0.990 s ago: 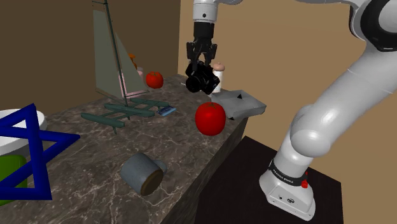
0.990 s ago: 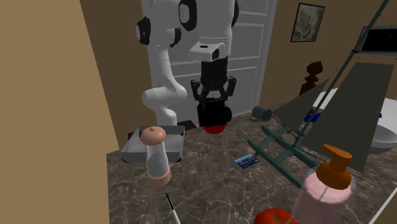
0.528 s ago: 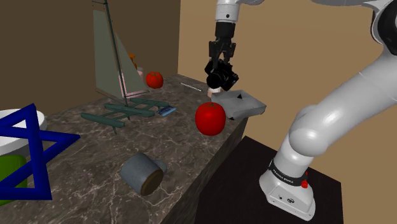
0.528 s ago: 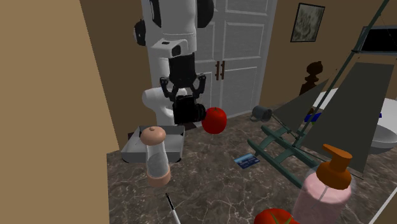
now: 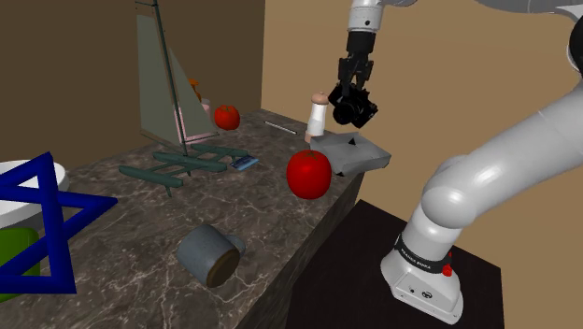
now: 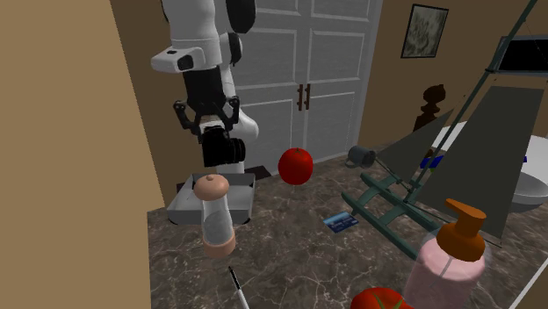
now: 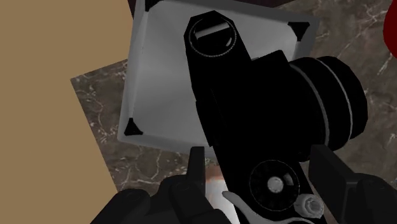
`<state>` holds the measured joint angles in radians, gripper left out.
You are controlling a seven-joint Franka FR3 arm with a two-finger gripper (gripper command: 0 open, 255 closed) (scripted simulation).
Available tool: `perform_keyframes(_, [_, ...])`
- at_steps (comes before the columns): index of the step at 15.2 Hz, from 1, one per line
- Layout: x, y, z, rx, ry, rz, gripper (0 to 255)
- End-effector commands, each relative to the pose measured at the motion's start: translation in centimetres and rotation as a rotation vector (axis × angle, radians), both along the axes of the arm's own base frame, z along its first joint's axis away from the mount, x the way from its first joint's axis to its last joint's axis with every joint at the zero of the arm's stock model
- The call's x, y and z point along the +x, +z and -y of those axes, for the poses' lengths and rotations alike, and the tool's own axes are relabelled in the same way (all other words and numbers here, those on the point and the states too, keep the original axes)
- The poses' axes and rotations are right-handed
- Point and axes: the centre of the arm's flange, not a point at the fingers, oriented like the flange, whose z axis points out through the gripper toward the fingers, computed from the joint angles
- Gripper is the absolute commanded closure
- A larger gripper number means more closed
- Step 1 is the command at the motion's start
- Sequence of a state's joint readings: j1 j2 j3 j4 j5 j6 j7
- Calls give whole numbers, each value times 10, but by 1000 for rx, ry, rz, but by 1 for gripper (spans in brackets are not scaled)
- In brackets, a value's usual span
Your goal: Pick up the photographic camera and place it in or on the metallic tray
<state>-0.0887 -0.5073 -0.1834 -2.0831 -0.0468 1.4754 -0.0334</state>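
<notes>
Shoulder view: we note the all-black two-finger end effector [image 5: 352,97] clamped on the black photographic camera [image 5: 356,111] at upper centre-right, poised over the grey metallic square tray [image 5: 368,155], likely for lowering.
Second exterior view: camera hangs left of centre, white panelled doors [image 6: 325,53] behind.
Wrist view: tray lies beyond camera on the dark marbled worktop [image 7: 95,108].

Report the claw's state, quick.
Claw: shut on the black camera, above the grey tray.
</notes>
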Motion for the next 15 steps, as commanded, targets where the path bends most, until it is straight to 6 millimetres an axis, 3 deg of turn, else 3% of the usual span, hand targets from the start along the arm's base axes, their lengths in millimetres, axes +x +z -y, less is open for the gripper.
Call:
perform_keyframes(1, [-13, 2, 31, 0, 1, 0, 255])
perform_keyframes(15, [-13, -72, 31, 0, 1, 0, 255])
